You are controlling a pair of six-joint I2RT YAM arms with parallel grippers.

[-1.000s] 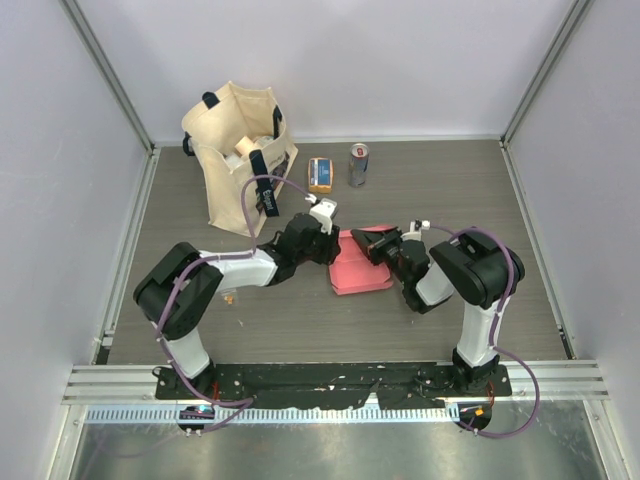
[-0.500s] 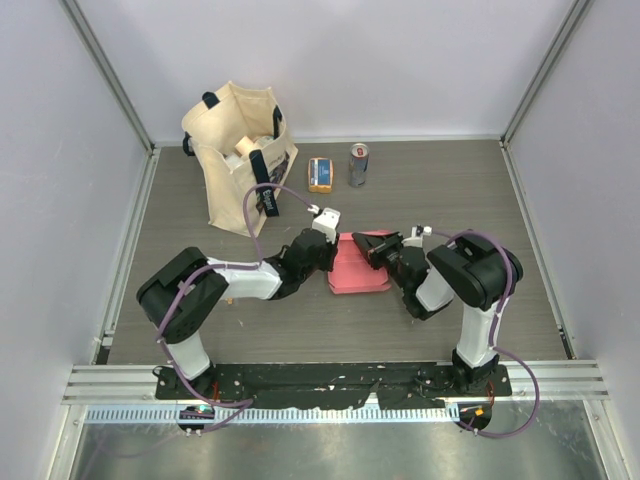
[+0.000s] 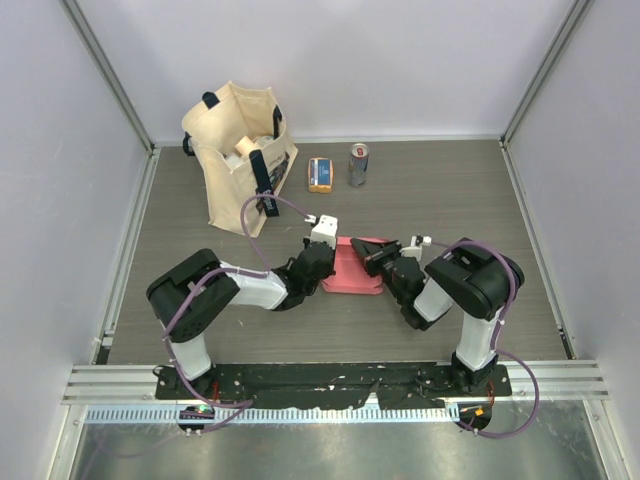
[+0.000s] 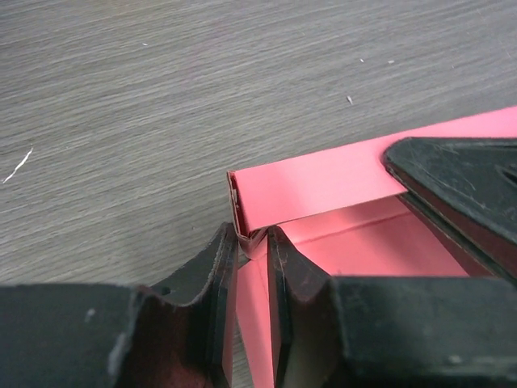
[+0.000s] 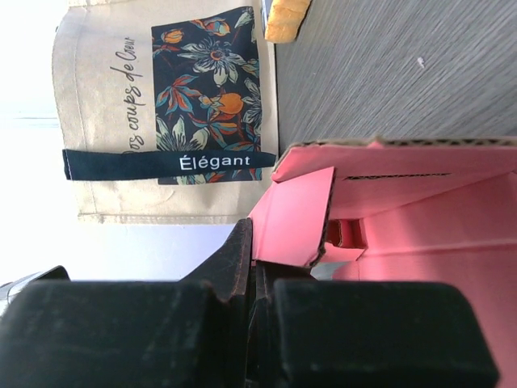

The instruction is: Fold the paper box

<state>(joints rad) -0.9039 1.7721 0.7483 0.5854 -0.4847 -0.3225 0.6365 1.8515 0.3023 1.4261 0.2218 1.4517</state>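
Note:
The paper box (image 3: pixel 352 270) is pinkish-red card, partly raised, and lies mid-table between both grippers. My left gripper (image 3: pixel 322 262) is at its left edge. In the left wrist view its jaws (image 4: pixel 251 238) stand narrow around the crumpled corner where a raised wall (image 4: pixel 339 178) ends, and the card touches both pads. My right gripper (image 3: pixel 378 258) comes in from the right. In the right wrist view it (image 5: pixel 257 259) is shut on a pink side flap (image 5: pixel 295 214), with the box interior (image 5: pixel 428 242) beyond. One black right finger (image 4: pixel 460 170) rests on the wall's top edge.
A beige tote bag (image 3: pixel 235 150) with a floral patch (image 5: pixel 214 89) stands at the back left. An orange-and-blue packet (image 3: pixel 320 174) and a small can (image 3: pixel 359 164) stand behind the box. Metal frame posts and white walls border the grey wood table (image 3: pixel 500 220).
My left gripper slid towards the near edge along the box's left side and its jaws narrowed on the corner. The box and right gripper shifted slightly nearer and left.

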